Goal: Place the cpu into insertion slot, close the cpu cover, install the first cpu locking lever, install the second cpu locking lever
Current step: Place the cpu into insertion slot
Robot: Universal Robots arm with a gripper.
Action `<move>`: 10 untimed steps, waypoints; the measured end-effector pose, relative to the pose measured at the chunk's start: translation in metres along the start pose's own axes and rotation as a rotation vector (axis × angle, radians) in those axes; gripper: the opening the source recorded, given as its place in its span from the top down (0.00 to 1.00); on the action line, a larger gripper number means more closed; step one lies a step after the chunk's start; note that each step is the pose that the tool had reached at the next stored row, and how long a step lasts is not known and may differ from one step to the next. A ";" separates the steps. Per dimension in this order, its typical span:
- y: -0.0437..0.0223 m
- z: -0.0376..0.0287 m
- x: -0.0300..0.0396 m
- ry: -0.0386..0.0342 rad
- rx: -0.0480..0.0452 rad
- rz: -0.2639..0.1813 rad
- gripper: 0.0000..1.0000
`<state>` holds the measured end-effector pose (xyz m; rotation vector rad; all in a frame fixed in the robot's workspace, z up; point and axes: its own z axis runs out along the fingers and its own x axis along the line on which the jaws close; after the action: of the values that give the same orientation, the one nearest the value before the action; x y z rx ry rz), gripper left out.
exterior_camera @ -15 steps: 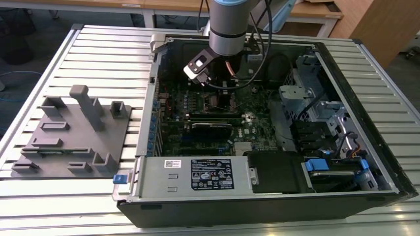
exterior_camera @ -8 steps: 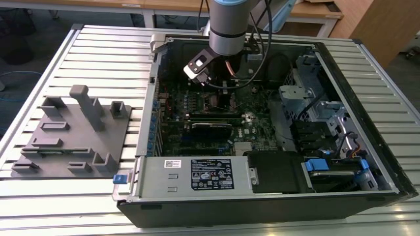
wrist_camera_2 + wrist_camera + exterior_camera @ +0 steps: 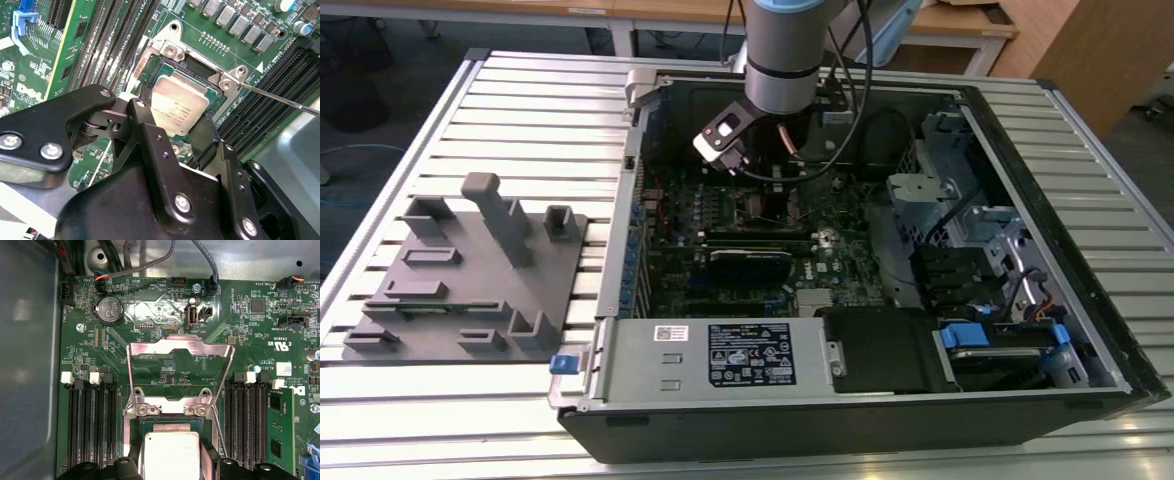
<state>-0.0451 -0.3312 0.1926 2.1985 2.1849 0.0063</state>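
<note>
In both wrist views the cpu (image 3: pixel 177 105) (image 3: pixel 172 455), a small square chip with a silvery top, lies level in or just over the insertion slot (image 3: pixel 172 50) (image 3: pixel 167 410). My gripper (image 3: pixel 174 120) (image 3: pixel 171 467) is shut on it, one black finger (image 3: pixel 142 107) against each of two opposite edges. The cpu cover (image 3: pixel 180 344), a silver frame plate, stands swung up and open behind the slot. A thin locking lever (image 3: pixel 280 100) (image 3: pixel 216 430) sticks out beside the slot. In the exterior view my gripper (image 3: pixel 767 185) hangs low over the green motherboard (image 3: pixel 761 240) inside the open computer case.
Long black memory slots (image 3: pixel 90 425) (image 3: pixel 247 420) flank the socket on both sides. Cables (image 3: pixel 150 260) run along the case wall beyond the board. A power supply box (image 3: pixel 720 355) and drive cages (image 3: pixel 987 250) crowd the case. A grey fixture plate (image 3: pixel 467 280) lies at the exterior view's left.
</note>
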 end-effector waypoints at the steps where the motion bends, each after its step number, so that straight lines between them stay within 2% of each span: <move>1: 0.0000 0.0000 0.0000 0.0001 -0.0001 0.000 0.46; 4: 0.0000 0.0001 0.0000 0.0000 0.0001 0.000 0.46; 7: 0.0000 0.0002 0.0000 0.0002 0.0063 0.000 0.46; 10: 0.0000 0.0002 0.0000 -0.0001 0.0078 0.000 0.46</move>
<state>-0.0451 -0.3313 0.1925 2.2023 2.1889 -0.0023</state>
